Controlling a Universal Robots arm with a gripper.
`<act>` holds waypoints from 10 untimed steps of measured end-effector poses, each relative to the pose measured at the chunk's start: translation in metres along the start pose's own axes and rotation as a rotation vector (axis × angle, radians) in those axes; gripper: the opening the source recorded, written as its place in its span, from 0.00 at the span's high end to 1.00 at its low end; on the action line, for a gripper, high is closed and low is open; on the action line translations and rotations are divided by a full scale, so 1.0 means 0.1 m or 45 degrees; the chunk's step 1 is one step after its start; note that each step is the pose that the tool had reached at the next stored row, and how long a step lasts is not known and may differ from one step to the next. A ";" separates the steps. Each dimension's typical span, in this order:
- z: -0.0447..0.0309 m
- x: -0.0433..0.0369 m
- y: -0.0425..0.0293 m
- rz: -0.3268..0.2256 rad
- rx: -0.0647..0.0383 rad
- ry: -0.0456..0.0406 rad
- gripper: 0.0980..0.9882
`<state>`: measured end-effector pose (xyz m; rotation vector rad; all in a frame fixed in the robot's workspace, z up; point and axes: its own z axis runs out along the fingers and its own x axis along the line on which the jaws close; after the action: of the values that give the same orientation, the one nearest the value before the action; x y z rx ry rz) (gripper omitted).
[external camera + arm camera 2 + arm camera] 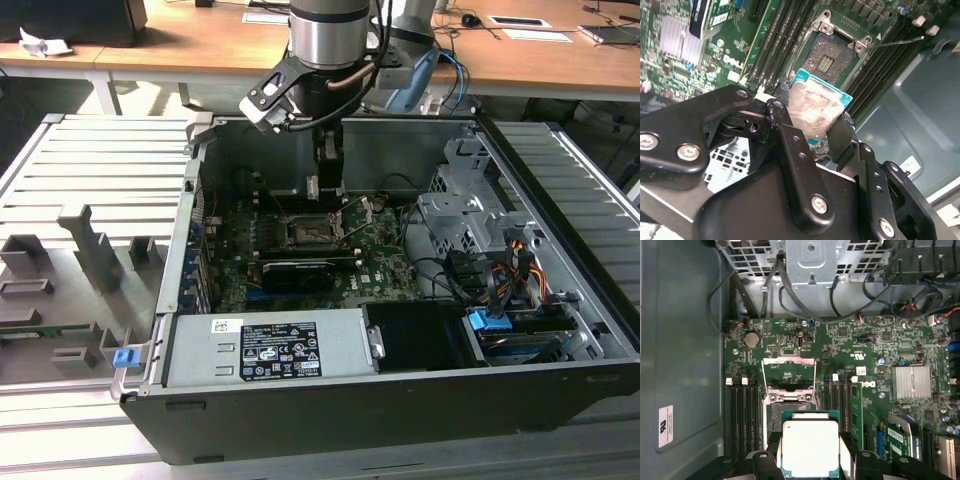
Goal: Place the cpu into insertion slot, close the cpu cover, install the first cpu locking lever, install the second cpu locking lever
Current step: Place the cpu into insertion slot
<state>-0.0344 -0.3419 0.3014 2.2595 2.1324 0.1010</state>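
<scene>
Currently the hand [810, 456] is clamped on the cpu [810, 445], with a black finger pressing each of two opposite edges and the silvery top facing the first wrist view. The cpu hangs over the insertion slot [790, 412], apart from it and not yet seated. At the slot's far edge the cpu cover [789, 361] stands swung open. Around the slot lies the green motherboard [865, 340], inside an open computer case [300, 420].

soft even light, dim case [400, 150] interior, glare on cpu [810, 447]
</scene>
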 end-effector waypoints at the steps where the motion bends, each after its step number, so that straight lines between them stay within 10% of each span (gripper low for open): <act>1: 0.004 0.000 0.000 0.019 0.000 -0.001 0.50; 10: 0.046 -0.001 -0.003 0.160 -0.001 -0.011 0.50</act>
<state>-0.0345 -0.3419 0.2968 2.3877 1.9840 0.0949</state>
